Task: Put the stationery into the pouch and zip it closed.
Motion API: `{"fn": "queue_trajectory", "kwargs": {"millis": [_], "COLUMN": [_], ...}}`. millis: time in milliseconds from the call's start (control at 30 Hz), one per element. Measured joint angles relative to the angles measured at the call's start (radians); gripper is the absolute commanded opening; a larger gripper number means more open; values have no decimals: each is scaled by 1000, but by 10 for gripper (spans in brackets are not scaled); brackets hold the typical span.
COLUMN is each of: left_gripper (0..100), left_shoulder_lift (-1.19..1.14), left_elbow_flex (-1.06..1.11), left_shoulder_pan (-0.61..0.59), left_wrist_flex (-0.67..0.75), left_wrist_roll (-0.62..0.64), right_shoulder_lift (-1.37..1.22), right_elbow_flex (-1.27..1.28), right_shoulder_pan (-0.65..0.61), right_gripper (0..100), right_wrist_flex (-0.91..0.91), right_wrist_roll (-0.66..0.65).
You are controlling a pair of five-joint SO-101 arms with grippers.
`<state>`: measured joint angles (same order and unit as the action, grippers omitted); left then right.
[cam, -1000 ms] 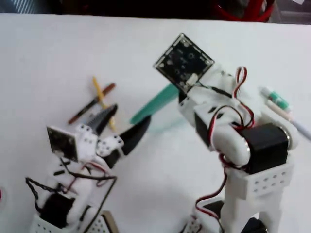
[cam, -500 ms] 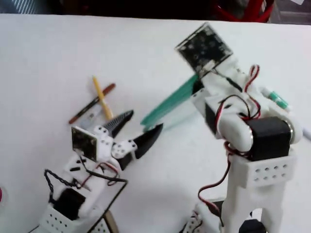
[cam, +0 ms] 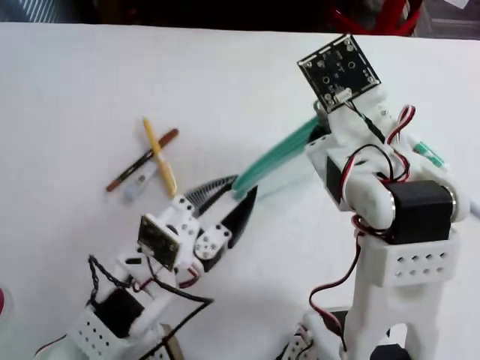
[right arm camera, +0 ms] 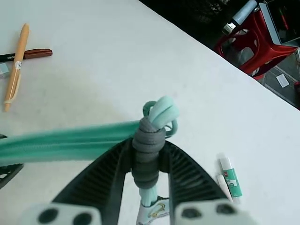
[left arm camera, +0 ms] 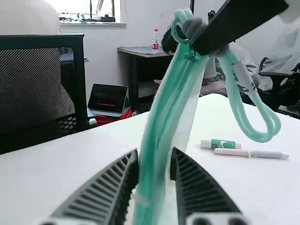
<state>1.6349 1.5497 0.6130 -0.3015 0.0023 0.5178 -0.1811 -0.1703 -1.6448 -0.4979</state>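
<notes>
Step in hand: readying the pouch (cam: 274,156). Nothing looks packed yet, and all the stationery lies out on the table (cam: 75,90).

Pouch, where: held up off the table between the two arms. Its upper end is in the right gripper (right arm camera: 149,145) and its lower end sits between the fingers of the left gripper (left arm camera: 153,157).

Right jaws: pinched on the grey loop at the pouch's end, with teal cord loops bunched just above the grip.

Left jaws: spread, one finger on each side of the teal body. They flank it closely and have not clamped it.

Long axis: in the high view it slants from the right gripper, farther up the table, down toward the left gripper nearer the arm bases. The body is seen edge-on as a narrow strip.

Which way it points: looped end up, other end down toward the table.

Zip: I cannot tell whether it is open or shut, because the edge-on strip hides the mouth.

Loose stationery: a yellow pen (cam: 160,157) lies crossed over a dark pen (cam: 142,160) on the left arm's side. A green-and-white stick (left arm camera: 220,144) and a white pen (left arm camera: 251,153) lie side by side beyond the right arm.

Next move, my judgement: close the left jaws on the lower end so both ends are held. Then the mouth must be opened before any pen goes in.

Risk: the thin fabric could slip out as the jaws close.
</notes>
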Motion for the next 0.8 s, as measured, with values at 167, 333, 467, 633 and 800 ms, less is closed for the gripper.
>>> {"fn": "queue_trajectory", "kwargs": {"millis": [167,333,467,633,800], "left_gripper": [43,28,24,30,168], "left_shoulder_lift": [-381,-615,-628,-611,-606], "left_elbow_flex": [-241,-393,-400,-394,-362], "left_shoulder_pan": [-43,-43,-21,8,83], "left_wrist_flex": [17,-14,-14,-18,17], "left_wrist_roll": [-3,-11,-12,-12,-12], "right_shoulder_lift": [-2,-3,-12,-124,-166], "right_elbow_flex": [0,11,68,115,117], "right_shoulder_pan": [6,15,61,150,184], "right_gripper": [18,18,18,18,18], "right_wrist_flex": [0,28,78,112,120], "right_wrist_roll": [0,2,8,8,8]}}
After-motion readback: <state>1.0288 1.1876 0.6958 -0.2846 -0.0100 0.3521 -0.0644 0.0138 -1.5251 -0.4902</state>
